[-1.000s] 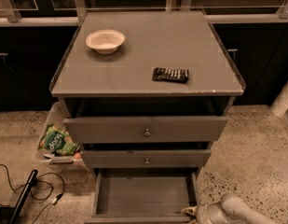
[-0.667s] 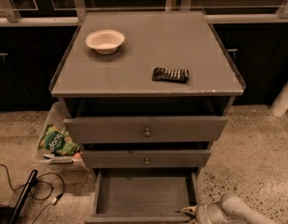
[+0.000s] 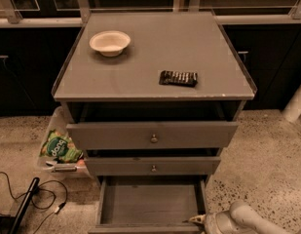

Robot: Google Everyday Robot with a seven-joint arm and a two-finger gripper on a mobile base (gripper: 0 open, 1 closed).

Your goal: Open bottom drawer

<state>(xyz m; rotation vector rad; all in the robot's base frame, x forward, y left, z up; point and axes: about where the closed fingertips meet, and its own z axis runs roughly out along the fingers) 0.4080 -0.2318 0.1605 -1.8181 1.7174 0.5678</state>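
Looking down on the grey wooden three-drawer cabinet (image 3: 189, 43), we found its bottom drawer (image 3: 150, 204), the slim grey flat-front one lowest in the stack, pulled well out from the cabinet's body so that its bare inner floor lay in view. Its front and knob were cut off at the lower edge of the view. The robot's pale grey gripper (image 3: 197, 220) sat low at the cabinet's front right, right by that drawer's front right corner, with the arm reaching in from the right. The gripper was spread wide, but we could not tell whether it touched the drawer.

Above the open drawer, the mid-sized grey drawer front (image 3: 152, 166) and the tallest grey drawer front (image 3: 152, 134) each showed a small round metal knob at its centre. A shallow cream bowl (image 3: 109, 43) stood on the cabinet's top near the back left. A dark rectangular packet (image 3: 178, 78) lay on the top toward the front right. A green snack bag (image 3: 60, 147) rested in a clear plastic bin to the left of the cabinet, and black cables (image 3: 23, 199) trailed across the speckled floor further out on that side.
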